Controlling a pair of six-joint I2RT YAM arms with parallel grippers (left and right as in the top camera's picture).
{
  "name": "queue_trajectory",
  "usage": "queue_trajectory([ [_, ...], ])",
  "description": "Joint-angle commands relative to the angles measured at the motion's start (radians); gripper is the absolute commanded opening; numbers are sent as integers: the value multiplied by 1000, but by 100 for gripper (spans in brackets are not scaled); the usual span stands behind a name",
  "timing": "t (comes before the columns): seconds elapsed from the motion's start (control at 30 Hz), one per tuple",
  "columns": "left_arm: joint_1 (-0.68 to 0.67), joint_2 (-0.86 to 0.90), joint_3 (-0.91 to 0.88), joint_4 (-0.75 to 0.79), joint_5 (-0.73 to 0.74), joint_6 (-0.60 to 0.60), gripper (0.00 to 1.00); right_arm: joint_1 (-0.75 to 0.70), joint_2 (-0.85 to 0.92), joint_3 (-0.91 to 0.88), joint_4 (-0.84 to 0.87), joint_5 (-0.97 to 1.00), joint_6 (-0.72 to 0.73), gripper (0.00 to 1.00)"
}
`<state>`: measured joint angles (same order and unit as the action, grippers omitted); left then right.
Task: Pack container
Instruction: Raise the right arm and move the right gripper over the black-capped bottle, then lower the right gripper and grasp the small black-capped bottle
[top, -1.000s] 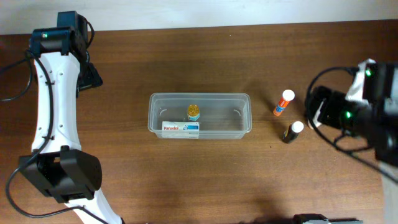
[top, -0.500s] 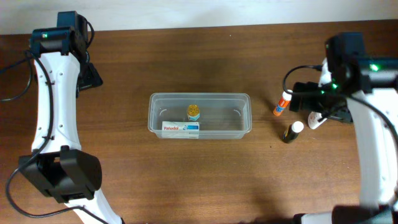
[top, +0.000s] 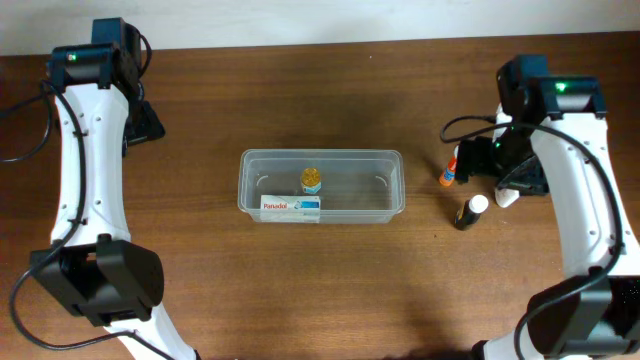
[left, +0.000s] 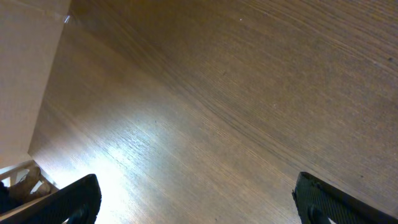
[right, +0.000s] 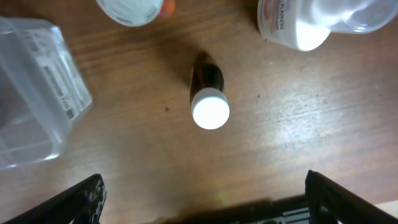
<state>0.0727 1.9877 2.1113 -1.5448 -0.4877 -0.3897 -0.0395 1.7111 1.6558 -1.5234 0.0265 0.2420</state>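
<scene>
The container (top: 401, 185) has free room right of box (top: 291, 207) and bottle (top: 311, 180).

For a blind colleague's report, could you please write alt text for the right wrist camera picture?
A small dark bottle with a white cap stands on the wooden table, in front of the open tool. A clear container corner shows at left. An orange bottle and a white bottle are cut off at the top edge.

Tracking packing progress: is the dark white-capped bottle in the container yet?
Out. The dark bottle sits on the table beside the container, apart from its wall.
</scene>
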Motion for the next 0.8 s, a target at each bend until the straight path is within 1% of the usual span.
queue_trajectory([
  [0.0,0,-7,3,-1,-14,-6,99,-5,-3,-75,35,8,-3,92],
  [0.13,0,-7,3,-1,-14,-6,99,-5,-3,-175,134,7,-17,91],
  [0.3,0,-7,3,-1,-14,-6,99,-6,-3,-242,205,8,-52,81],
  [0.43,0,-7,3,-1,-14,-6,100,-6,-3,-268,237,8,-51,76],
  [0.5,0,-7,3,-1,-14,-6,99,-6,-3,-277,257,8,-51,71],
  [0.77,0,-7,3,-1,-14,-6,99,-6,-3,-283,284,8,-50,70],
])
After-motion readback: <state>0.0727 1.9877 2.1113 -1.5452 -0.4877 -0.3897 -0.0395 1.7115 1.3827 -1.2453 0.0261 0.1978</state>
